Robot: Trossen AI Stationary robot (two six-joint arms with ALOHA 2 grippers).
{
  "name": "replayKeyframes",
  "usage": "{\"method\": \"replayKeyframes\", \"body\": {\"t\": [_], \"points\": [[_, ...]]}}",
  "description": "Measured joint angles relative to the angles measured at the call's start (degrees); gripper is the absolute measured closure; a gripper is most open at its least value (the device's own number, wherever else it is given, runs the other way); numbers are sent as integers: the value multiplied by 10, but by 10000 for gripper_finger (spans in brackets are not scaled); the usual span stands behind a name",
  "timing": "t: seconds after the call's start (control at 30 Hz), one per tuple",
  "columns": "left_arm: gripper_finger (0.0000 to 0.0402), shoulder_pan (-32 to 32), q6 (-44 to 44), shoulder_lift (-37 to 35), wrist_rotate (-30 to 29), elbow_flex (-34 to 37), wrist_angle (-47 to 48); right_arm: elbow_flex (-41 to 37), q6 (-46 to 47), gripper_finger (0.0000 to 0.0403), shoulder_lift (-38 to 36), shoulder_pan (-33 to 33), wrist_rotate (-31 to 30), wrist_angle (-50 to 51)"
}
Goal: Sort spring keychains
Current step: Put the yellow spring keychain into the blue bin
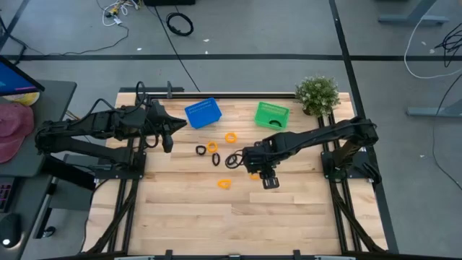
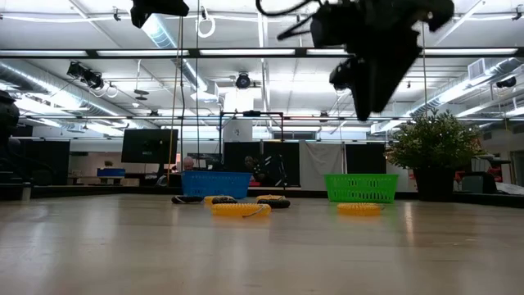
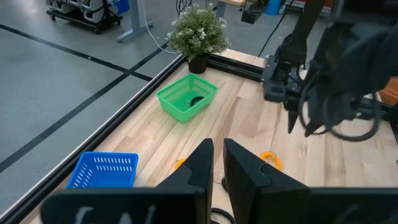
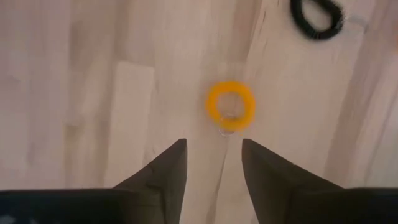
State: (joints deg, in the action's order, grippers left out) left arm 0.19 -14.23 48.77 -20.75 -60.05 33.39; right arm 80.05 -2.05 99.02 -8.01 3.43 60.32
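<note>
Right claw, open and empty, hangs right over an orange ring lying flat on the counter well short of the green basket; best drop straight, straddle one coil side, then close.

1. Both arms are dark, nearly black, built of jointed segments.
2. The right gripper has two dark wedge-shaped fingers tapering to points.
3. The left gripper has similar dark fingers.
4. Thin black cables seem to loop beside the right arm's wrist.
</note>
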Motion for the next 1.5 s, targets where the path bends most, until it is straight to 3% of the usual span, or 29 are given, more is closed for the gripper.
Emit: {"method": "replayKeyframes", "body": {"t": [0.4, 0.57, 1.17, 1.5], "points": [[360, 0, 0, 0, 0, 0, 0, -149, -49, 250, 0, 0, -1, -166], [360, 0, 0, 0, 0, 0, 0, -181, -48, 250, 0, 0, -30, -210], [360, 0, 0, 0, 0, 0, 0, -242, -27, 251, 0, 0, -52, -289], [360, 0, 0, 0, 0, 0, 0, -243, -30, 302, 0, 2, -70, -310]]}}
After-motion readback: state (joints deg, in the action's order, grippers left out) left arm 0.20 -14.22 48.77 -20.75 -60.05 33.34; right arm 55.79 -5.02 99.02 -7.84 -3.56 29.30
